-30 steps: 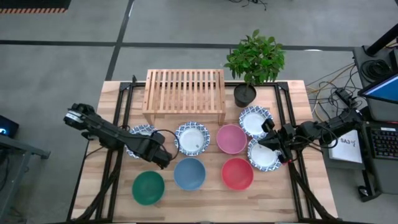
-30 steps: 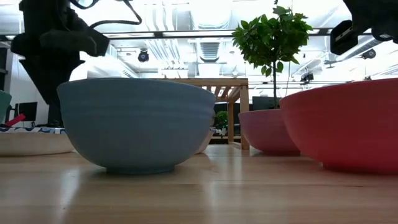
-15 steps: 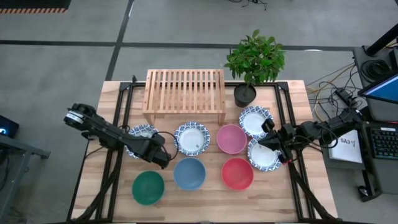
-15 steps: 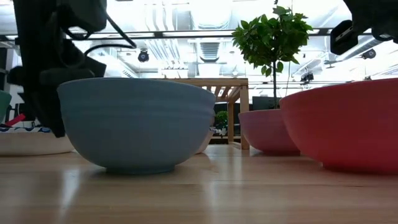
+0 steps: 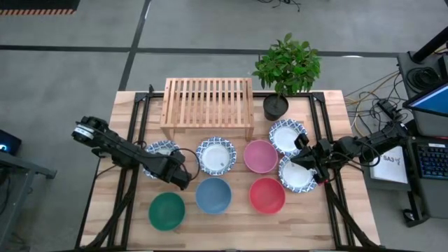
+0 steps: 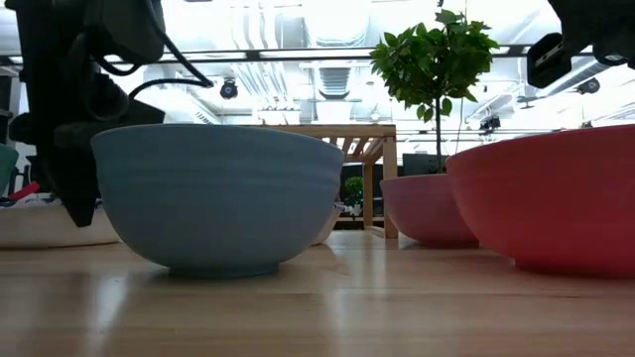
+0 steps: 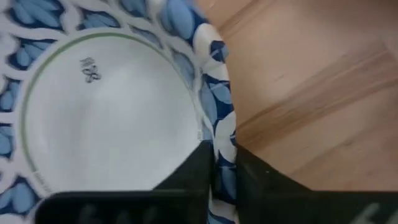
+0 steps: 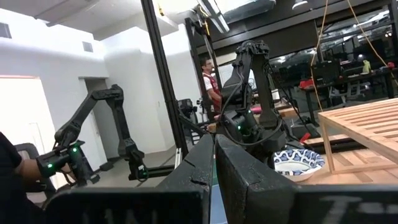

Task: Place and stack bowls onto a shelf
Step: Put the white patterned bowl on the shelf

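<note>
Four white bowls with blue patterned rims lie across the table's middle: the leftmost (image 5: 157, 152), one (image 5: 216, 155), and two at the right (image 5: 288, 136) (image 5: 297, 176). A pink bowl (image 5: 260, 155), red bowl (image 5: 267, 194), blue bowl (image 5: 213, 195) and green bowl (image 5: 166, 211) rest on their bases. The shelf (image 5: 208, 105) stands at the far edge. My left gripper (image 5: 178, 175) is shut on the leftmost white bowl (image 7: 106, 118). My right gripper (image 5: 302, 158) hangs shut between the two right white bowls, holding nothing. My left gripper pinches the white bowl's blue patterned rim (image 7: 221, 140), on the side toward the table's near right. One finger (image 7: 189, 171) is inside the bowl and the other finger (image 7: 252, 177) outside. The fingers come from above. The bowl (image 6: 40, 226) sits on the table.
A potted plant in a black pot (image 5: 276, 106) stands right of the shelf. Bare tabletop (image 5: 315, 217) shows along the near edge and the near right. In the right wrist view a person (image 8: 210, 87) stands in the room beyond the table.
My left gripper has gone down, to the leftmost white bowl's rim, and a little toward the table's left edge. The bowls have kept their places.
</note>
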